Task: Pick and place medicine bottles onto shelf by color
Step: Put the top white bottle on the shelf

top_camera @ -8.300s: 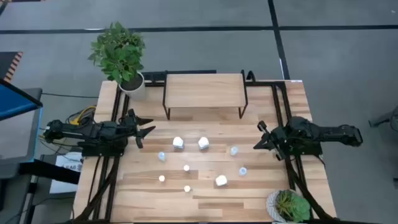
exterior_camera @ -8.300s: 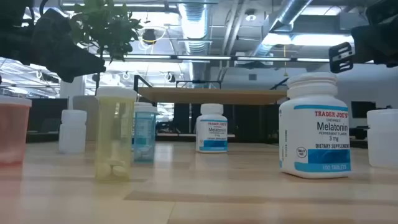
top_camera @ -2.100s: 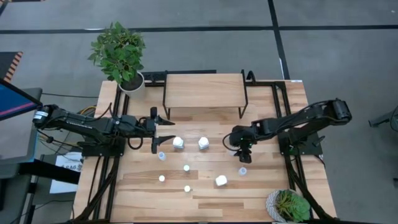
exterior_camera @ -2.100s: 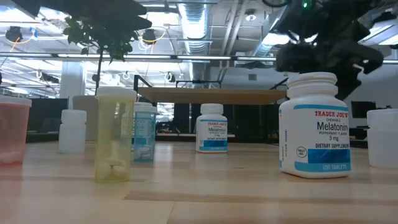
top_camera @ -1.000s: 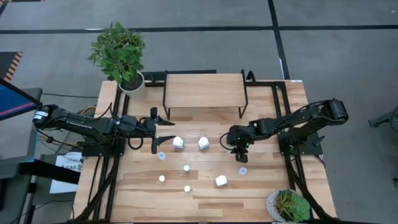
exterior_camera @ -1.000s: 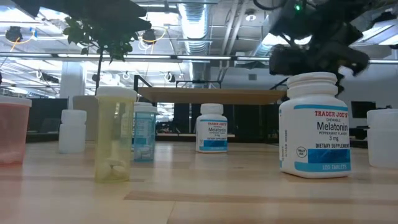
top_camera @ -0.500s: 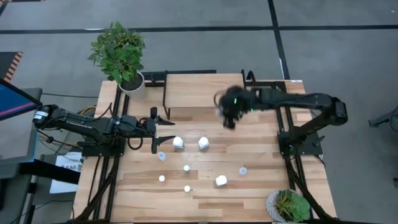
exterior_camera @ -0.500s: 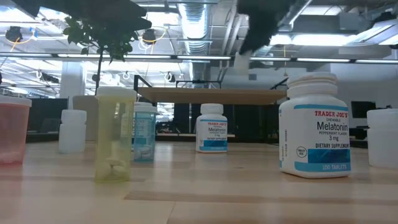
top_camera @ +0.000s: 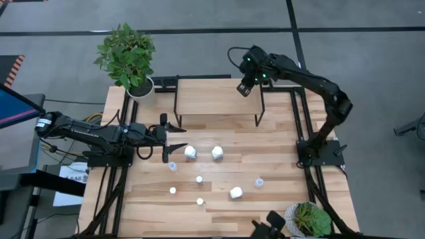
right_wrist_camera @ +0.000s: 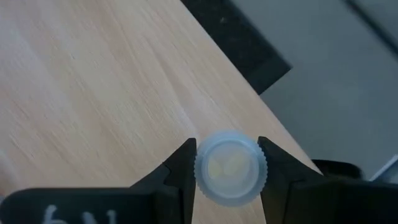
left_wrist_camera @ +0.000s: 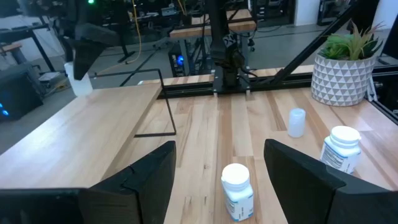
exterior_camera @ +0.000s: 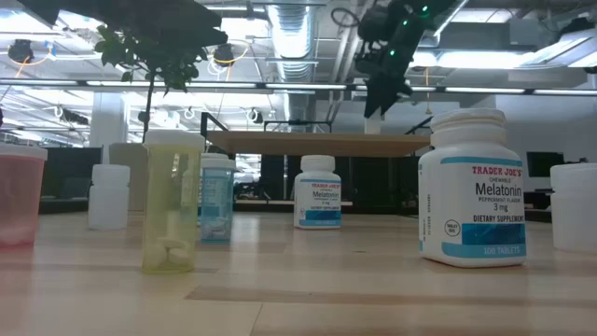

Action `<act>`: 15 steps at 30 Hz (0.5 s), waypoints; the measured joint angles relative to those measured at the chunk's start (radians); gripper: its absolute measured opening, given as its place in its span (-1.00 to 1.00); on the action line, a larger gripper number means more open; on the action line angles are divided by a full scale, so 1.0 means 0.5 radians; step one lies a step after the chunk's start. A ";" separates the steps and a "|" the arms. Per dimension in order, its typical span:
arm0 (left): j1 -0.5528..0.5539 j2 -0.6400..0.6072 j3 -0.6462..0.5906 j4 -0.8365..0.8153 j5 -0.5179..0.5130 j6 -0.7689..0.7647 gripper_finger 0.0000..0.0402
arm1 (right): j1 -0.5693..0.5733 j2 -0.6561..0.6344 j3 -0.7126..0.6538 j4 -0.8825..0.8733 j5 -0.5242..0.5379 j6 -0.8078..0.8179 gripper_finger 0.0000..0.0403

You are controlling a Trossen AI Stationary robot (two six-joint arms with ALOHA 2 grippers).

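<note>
Pale blue bottle [right_wrist_camera: 227,168] sits clamped in your right gripper's [top_camera: 245,86] jaws over the shelf's [top_camera: 206,96] two-o'clock corner; your left gripper [top_camera: 166,137] waits, jaws wide.

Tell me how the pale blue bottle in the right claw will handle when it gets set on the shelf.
The pale blue bottle, pinched at its ribbed cap by the right claw, probably won't slip. It looks light and nearly empty. Being slim, it may tip near the shelf corner.
</note>
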 joint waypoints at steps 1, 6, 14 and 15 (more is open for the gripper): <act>0.000 0.000 0.000 0.000 0.001 -0.007 0.16 | -0.014 0.036 0.031 -0.013 -0.006 0.013 -0.32; 0.000 0.000 0.000 -0.001 0.001 -0.013 0.16 | -0.028 0.160 0.121 -0.067 -0.007 0.020 -0.32; 0.000 0.001 0.000 -0.011 0.001 -0.020 0.16 | -0.011 0.170 0.139 -0.082 -0.015 0.020 -0.20; 0.000 0.000 0.000 -0.011 0.001 -0.026 0.16 | -0.011 0.163 0.139 -0.082 -0.014 0.021 -0.17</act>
